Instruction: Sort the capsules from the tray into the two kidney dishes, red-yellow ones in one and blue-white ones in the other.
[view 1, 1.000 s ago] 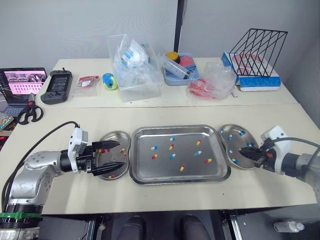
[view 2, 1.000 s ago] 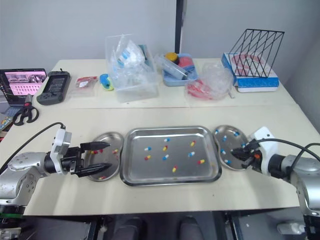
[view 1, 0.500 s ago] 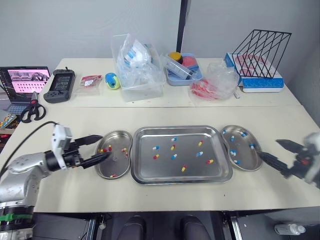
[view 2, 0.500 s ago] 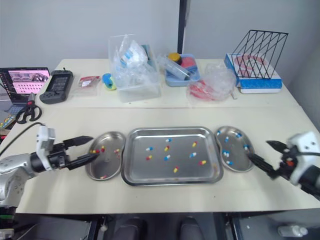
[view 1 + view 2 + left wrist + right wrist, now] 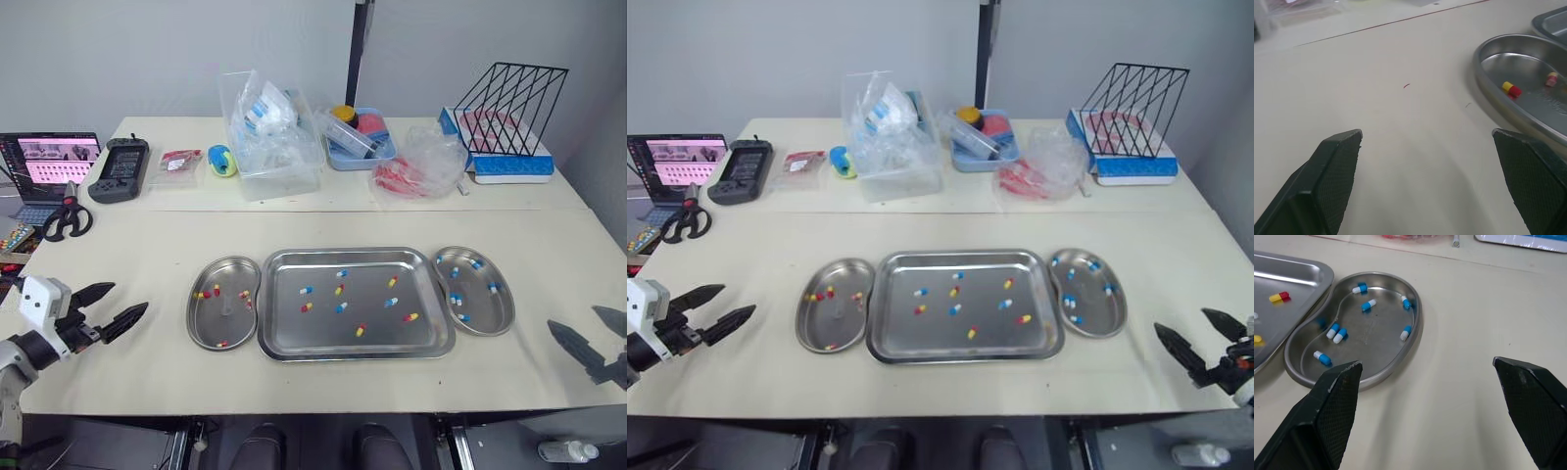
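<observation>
At the near tabletop [image 5: 294, 377] edge, the left gripper [image 5: 129, 297] and right gripper [image 5: 1180, 320] are held spread open and empty, well apart from the tray [image 5: 357, 252]. Inside it, mixed capsules [image 5: 339, 306] are scattered; light, smooth and likely to roll, each is best pinched across its middle.
</observation>
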